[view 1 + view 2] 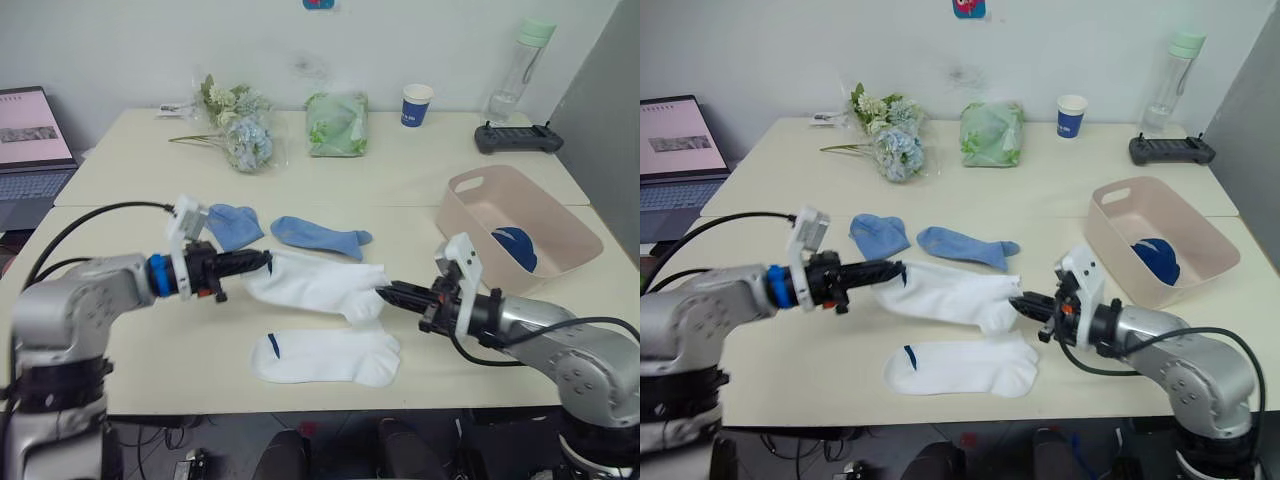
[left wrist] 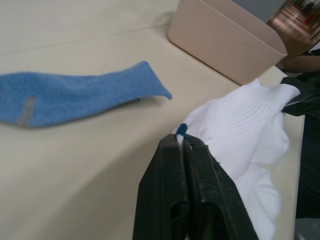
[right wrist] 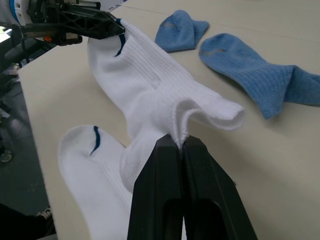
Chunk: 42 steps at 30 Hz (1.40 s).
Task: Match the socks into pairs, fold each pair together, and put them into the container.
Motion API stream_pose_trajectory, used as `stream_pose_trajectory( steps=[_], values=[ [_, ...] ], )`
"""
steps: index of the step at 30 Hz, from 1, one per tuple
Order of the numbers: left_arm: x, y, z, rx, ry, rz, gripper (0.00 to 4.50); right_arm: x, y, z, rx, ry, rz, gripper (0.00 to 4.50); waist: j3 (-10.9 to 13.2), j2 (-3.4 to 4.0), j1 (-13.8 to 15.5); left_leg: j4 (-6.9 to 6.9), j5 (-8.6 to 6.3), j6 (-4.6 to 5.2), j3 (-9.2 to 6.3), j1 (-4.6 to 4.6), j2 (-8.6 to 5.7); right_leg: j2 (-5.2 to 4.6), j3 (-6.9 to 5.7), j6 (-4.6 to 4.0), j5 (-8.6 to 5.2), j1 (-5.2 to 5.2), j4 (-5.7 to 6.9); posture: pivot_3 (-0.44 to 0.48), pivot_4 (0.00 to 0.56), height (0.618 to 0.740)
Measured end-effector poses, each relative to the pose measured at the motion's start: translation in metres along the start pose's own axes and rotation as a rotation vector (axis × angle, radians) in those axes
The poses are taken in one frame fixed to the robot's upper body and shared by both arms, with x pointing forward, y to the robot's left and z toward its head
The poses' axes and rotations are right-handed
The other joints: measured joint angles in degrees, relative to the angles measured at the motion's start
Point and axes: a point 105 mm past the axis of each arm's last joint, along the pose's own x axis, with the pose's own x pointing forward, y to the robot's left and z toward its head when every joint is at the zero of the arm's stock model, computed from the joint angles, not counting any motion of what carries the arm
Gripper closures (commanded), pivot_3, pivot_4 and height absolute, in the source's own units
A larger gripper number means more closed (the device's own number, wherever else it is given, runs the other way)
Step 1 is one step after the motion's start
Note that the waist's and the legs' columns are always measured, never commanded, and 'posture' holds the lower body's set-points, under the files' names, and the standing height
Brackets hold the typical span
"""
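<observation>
Already stowed: dark navy pair [image 1: 516, 247] in pale pink oblong plastic tub [image 1: 470, 212]. Left tool [image 1: 262, 260] and right tool [image 1: 385, 293] clamped on soft white sock [image 1: 315, 283]; still unfolded, likewise light blue socks [image 1: 320, 234].

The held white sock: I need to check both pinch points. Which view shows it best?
The right wrist view: the held white sock stretches from the right gripper at one end to the left gripper at the other. The head views show it whole but smaller. The left wrist view shows the left gripper's pinch and bunched fabric.
</observation>
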Motion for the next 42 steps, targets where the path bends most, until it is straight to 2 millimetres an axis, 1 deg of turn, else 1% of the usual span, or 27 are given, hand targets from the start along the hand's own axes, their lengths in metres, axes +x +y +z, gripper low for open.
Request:
stream_pose_trajectory(
  steps=[3,5,8,10,12,14,16,18,20,24,29,35,38,41,42],
  values=[
    [-0.007,-0.012,-0.021,-0.083,0.038,0.003,4.48,-0.008,0.006,-0.014,0.061,0.065,0.03,4.5,0.0,0.0,0.12,0.0,0.0,0.0,0.01,0.01,0.0,-0.01,0.0,0.0,0.0,0.02,-0.01,0.0,0.15,0.74],
    [-0.008,-0.02,-0.035,-0.121,0.068,0.0,4.48,-0.012,0.012,-0.023,0.079,0.112,0.051,4.5,0.0,0.0,0.12,-0.01,0.0,0.0,0.0,0.02,0.0,-0.01,-0.01,0.0,0.0,0.05,-0.05,0.0,0.15,0.74],
    [-0.008,-0.024,-0.069,-0.188,0.128,0.026,4.48,-0.016,0.017,-0.032,0.087,0.164,0.063,4.5,-0.01,0.01,0.03,-0.08,0.0,0.0,0.07,0.1,0.01,-0.02,0.05,0.0,0.0,0.08,-0.09,0.0,0.15,0.74],
    [-0.006,-0.025,-0.085,-0.208,0.147,0.04,4.48,-0.016,0.017,-0.037,0.088,0.19,0.055,4.5,-0.01,0.01,0.19,-0.08,0.0,0.0,0.07,0.1,0.01,-0.01,0.03,-0.01,0.01,0.08,-0.1,0.0,0.15,0.74],
    [-0.002,-0.024,-0.09,-0.201,0.146,0.05,4.48,-0.014,0.015,-0.041,0.087,0.206,0.042,4.5,-0.01,0.0,0.26,-0.08,0.0,0.0,0.06,0.09,0.01,-0.01,0.02,-0.02,0.01,0.1,-0.11,0.0,0.15,0.74],
    [-0.001,-0.022,-0.093,-0.179,0.146,0.07,4.48,-0.015,0.009,-0.05,0.096,0.243,0.008,4.5,-0.02,0.01,0.26,-0.08,0.0,0.0,0.1,0.08,-0.03,-0.01,0.05,-0.01,0.01,0.1,-0.16,0.0,0.15,0.74],
    [0.001,-0.018,-0.102,-0.173,0.158,0.09,4.48,-0.015,0.002,-0.059,0.094,0.279,-0.026,4.5,-0.02,0.01,0.27,-0.09,0.0,-0.01,0.15,0.07,-0.04,-0.02,0.09,-0.01,0.01,0.09,-0.2,0.0,0.15,0.74],
    [0.003,-0.016,-0.11,-0.178,0.173,0.098,4.48,-0.014,-0.001,-0.063,0.085,0.298,-0.044,4.5,-0.02,0.01,0.28,-0.1,0.0,-0.01,0.14,0.06,-0.02,-0.01,0.06,-0.01,0.01,0.08,-0.2,0.0,0.15,0.74],
    [0.005,-0.015,-0.113,-0.162,0.175,0.103,4.48,-0.013,-0.003,-0.066,0.073,0.303,-0.051,4.5,-0.02,0.01,0.29,-0.1,0.0,0.0,0.12,0.06,-0.01,-0.01,0.05,-0.01,0.01,0.08,-0.19,0.0,0.15,0.74],
    [0.008,-0.016,-0.11,-0.122,0.149,0.092,4.48,-0.011,-0.004,-0.065,0.062,0.298,-0.053,4.5,-0.02,0.01,0.3,-0.1,0.0,0.0,0.13,0.05,-0.02,-0.01,0.06,-0.01,0.01,0.09,-0.2,0.0,0.15,0.74],
    [0.008,-0.011,-0.114,-0.1,0.145,0.111,4.48,-0.011,-0.005,-0.067,0.059,0.301,-0.056,4.5,-0.01,0.01,0.29,-0.1,-0.01,0.0,0.12,0.05,-0.02,-0.01,0.05,-0.01,0.01,0.09,-0.2,0.0,0.15,0.74],
    [0.009,-0.015,-0.107,-0.097,0.123,0.065,4.48,-0.011,-0.006,-0.067,0.06,0.304,-0.056,4.5,-0.02,0.01,0.3,-0.1,-0.01,0.0,0.12,0.05,-0.02,0.0,0.05,-0.01,0.01,0.09,-0.2,0.0,0.15,0.74],
    [0.008,-0.012,-0.108,-0.086,0.131,0.075,4.48,-0.011,-0.011,-0.07,0.064,0.314,-0.076,4.5,-0.02,0.01,0.29,-0.1,-0.01,0.01,0.12,0.05,-0.02,0.0,0.05,-0.01,0.01,0.09,-0.2,0.0,0.15,0.74],
    [0.009,-0.008,-0.112,-0.091,0.144,0.085,4.48,-0.009,-0.011,-0.072,0.072,0.318,-0.073,4.5,-0.01,0.01,0.29,-0.1,-0.01,0.01,0.12,0.05,-0.02,0.01,0.04,-0.01,0.01,0.09,-0.2,0.0,0.15,0.74],
    [0.009,-0.006,-0.11,-0.087,0.14,0.088,4.48,-0.008,-0.012,-0.071,0.074,0.316,-0.075,4.5,-0.01,0.01,0.29,-0.1,-0.01,0.01,0.11,0.05,-0.02,0.01,0.03,-0.01,0.01,0.09,-0.2,0.0,0.15,0.74]
  ],
)
